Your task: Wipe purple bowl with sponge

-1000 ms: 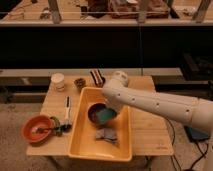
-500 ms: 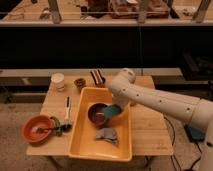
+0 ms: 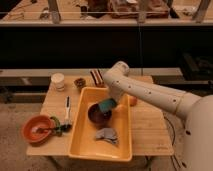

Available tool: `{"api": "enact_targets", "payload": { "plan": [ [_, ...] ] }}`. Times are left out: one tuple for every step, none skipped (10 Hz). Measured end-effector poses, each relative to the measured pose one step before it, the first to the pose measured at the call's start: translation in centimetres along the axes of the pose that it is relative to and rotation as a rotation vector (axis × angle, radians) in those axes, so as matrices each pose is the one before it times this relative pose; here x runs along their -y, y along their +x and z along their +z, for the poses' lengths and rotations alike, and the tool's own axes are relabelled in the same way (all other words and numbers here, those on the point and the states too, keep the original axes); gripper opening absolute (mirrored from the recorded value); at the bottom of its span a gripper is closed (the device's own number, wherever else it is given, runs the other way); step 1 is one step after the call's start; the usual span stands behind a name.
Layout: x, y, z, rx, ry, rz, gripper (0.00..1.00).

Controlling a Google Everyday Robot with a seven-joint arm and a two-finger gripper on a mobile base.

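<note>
Two things matter most here: the sponge (image 3: pixel 106 105) and the purple bowl (image 3: pixel 98 116). The bowl sits in the back half of the yellow tray (image 3: pixel 80 145), which fills the middle of the worktop and runs down to its front edge. The gripper (image 3: pixel 112 101) hangs just over the bowl's right rim, clenched on the sponge. The sponge is tilted, with its lower corner at the rim; whether it touches cannot be told. The likeliest trouble is that the bowl is loose in a smooth tray. A sideways stroke may push it along the tray floor instead of scrubbing it, and pressure on the rim rather than the inside could tip it. A soft sponge held at one edge may also fold or work out of the grasp under load. The grey cloth (image 3: pixel 106 135) lies just in front of the bowl, so a long stroke toward the front edge could drag it. The orange bowl (image 3: pixel 36 129) near the front left corner is well apart and at little risk.
</note>
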Motion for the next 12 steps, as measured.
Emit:
{"api": "enact_targets", "payload": {
  "plan": [
    [0.928,-0.492,0.387,0.01009,-0.00498,-0.0113,0.0],
    [0.61,-0.361,0.216,0.01014,0.00527,-0.01055,0.0],
    [0.39,-0.261,0.047,0.00929,0.00957,-0.00554,0.0],
    [1.095,-1.013,-0.134,0.02278,0.02164,-0.01803,0.0],
    [0.78,-0.836,-0.148,0.0198,0.01932,-0.01737,0.0],
    [-0.004,-0.539,-0.124,0.01713,0.0124,-0.01323,0.0],
    [-0.079,-0.571,-0.043,0.01417,0.00751,-0.00652,0.0],
    [-0.338,-1.119,-0.026,0.01921,0.00915,-0.01192,0.0],
    [-0.3,-0.91,-0.135,0.00779,0.004,-0.01275,0.0],
    [-0.554,-0.762,-0.004,0.00578,-0.00312,-0.00657,0.0],
    [-0.966,-0.897,-0.174,0.00179,-0.0091,-0.00268,0.0],
    [-0.913,-0.44,-0.211,-0.00372,-0.01067,0.00467,0.0]
  ]
}}
